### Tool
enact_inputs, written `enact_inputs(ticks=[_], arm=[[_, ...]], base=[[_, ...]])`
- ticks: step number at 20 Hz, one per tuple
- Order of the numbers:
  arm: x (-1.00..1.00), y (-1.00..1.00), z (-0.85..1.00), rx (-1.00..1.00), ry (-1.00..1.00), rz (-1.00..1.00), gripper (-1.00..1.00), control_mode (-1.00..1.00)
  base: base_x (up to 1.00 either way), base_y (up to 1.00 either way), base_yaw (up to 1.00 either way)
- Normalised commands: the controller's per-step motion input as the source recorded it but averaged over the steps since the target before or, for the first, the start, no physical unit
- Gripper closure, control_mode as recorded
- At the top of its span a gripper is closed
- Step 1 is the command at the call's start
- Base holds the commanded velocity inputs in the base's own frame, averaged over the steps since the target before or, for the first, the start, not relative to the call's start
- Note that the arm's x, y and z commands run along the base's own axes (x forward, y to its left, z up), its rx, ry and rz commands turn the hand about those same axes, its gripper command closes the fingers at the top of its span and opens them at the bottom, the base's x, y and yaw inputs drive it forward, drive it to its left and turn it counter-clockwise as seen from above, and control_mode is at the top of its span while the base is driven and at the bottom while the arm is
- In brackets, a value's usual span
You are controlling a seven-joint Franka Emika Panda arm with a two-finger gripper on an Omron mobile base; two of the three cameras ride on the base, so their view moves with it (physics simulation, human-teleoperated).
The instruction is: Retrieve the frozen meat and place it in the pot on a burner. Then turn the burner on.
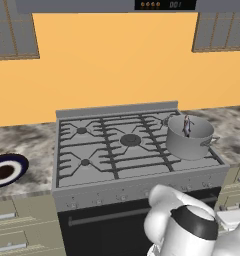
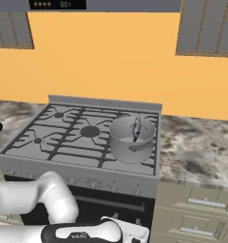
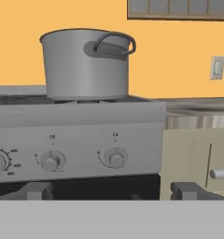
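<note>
Pot: grey metal cylindrical stockpot (image 1: 189, 137), on grey stove (image 1: 112, 150) front-right grate.
Meat: small dark streaked chunk (image 1: 186, 126) inside pot.
Gripper (image 3: 115, 191): jaws wide, empty, facing round stove knobs (image 3: 115, 158).

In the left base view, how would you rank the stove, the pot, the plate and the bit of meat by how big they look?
Largest to smallest:
1. The stove, by far.
2. The pot.
3. The plate, cut off by the picture's left edge, so its full size is unsure.
4. The frozen meat, a small chunk inside the pot.
</note>
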Motion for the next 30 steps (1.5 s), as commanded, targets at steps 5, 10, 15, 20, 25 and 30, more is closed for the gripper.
enact_inputs(ticks=[5, 10, 15, 20, 25, 30], arm=[[0.03, 0.00, -0.07, -0.01, 0.00, -0.02, -1.00, -1.00], [0.13, 0.00, -0.04, 0.00, -0.01, 0.00, -1.00, -1.00], [0.24, 0.00, -0.12, 0.00, -0.04, 0.00, -1.00, -1.00], [0.19, -0.03, -0.14, 0.00, -0.02, 0.00, -1.00, -1.00], [0.16, -0.11, -0.17, 0.00, 0.00, 0.00, -1.00, -1.00], [0.16, -0.10, -0.16, 0.00, 0.00, 0.00, -1.00, -1.00]], base=[[0.00, 0.00, 0.00], [0.00, 0.00, 0.00], [0.00, 0.00, 0.00], [0.00, 0.00, 0.00], [0.00, 0.00, 0.00], [0.00, 0.00, 0.00]])
